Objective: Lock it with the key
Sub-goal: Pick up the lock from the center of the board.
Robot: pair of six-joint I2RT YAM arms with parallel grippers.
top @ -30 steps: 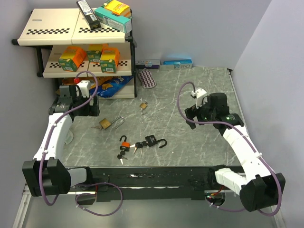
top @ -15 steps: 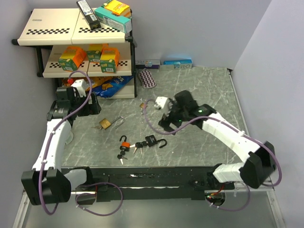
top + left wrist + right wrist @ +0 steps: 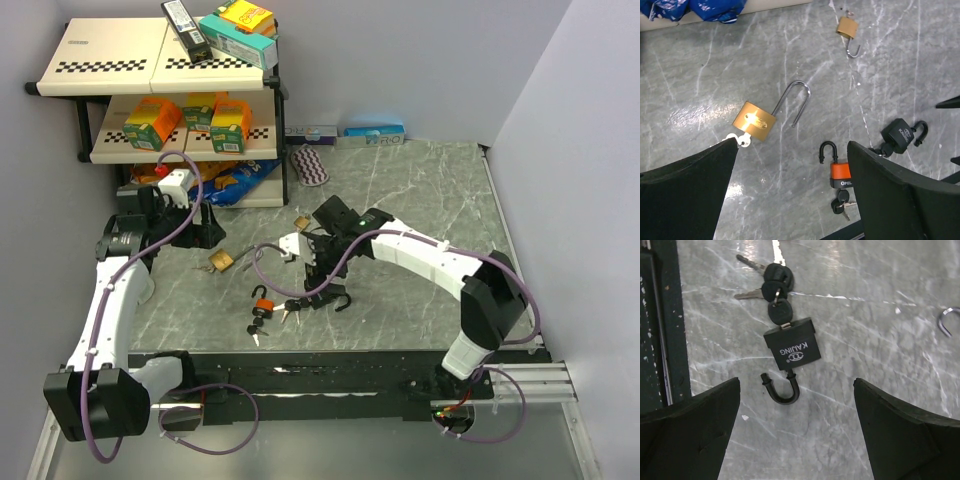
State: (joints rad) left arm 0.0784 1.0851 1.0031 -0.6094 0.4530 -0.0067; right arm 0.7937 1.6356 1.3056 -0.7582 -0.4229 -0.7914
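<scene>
Grey marbled surface [image 3: 420, 200] enclosed by pale walls, with a two-tier shelf [image 3: 150, 70] carrying boxes at the far left and blue bags [image 3: 235, 180] beneath it. Four padlocks lie on the surface, all with their shackles open.

The black padlock [image 3: 790, 347], marked with white lettering, lies near the middle of the surface toward the near edge. Its hooked shackle is swung free, and a black-headed key [image 3: 779, 311] sits in its body with further keys bunched beside it. The right jaws stand wide apart directly above this padlock, holding nothing. In the right wrist view one finger [image 3: 690, 435] falls on each side of it, with neither touching it.

Just left of the black padlock lies an orange padlock [image 3: 262, 300] with its own keys [image 3: 840, 205] at its near end. Farther left is a large brass padlock [image 3: 755, 121] with a long silver shackle. A small brass padlock [image 3: 301, 222] lies beyond, toward the far side.

The left jaws are likewise spread wide and empty. They are raised above the surface at the left, near the foot of the shelf, with the large brass padlock in sight between them.
</scene>
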